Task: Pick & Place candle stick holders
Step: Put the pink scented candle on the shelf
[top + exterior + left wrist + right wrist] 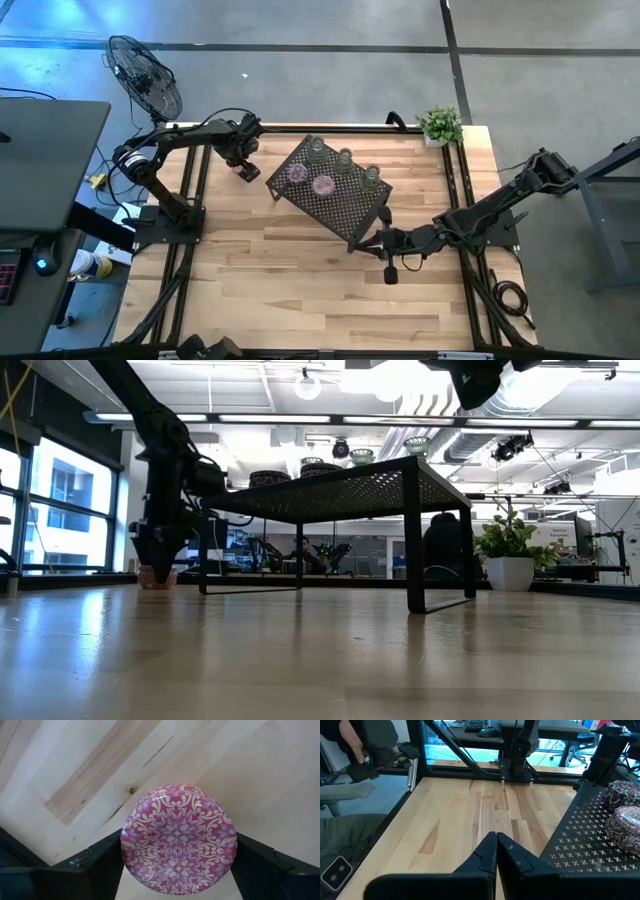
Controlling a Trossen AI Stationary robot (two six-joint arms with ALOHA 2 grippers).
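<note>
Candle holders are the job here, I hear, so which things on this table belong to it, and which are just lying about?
Part of the job:
- five candle holders on the black rack
- one pink patterned holder on the table, between the left gripper fingers
- right gripper, shut, beside the rack

Just lying about:
- potted plant at a table corner
- fan beyond the table

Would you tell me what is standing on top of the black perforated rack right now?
Five candle holders stand on the rack: three pale ones along the far edge, two purple ones nearer. Under the rack, the low view shows bare table.
</note>
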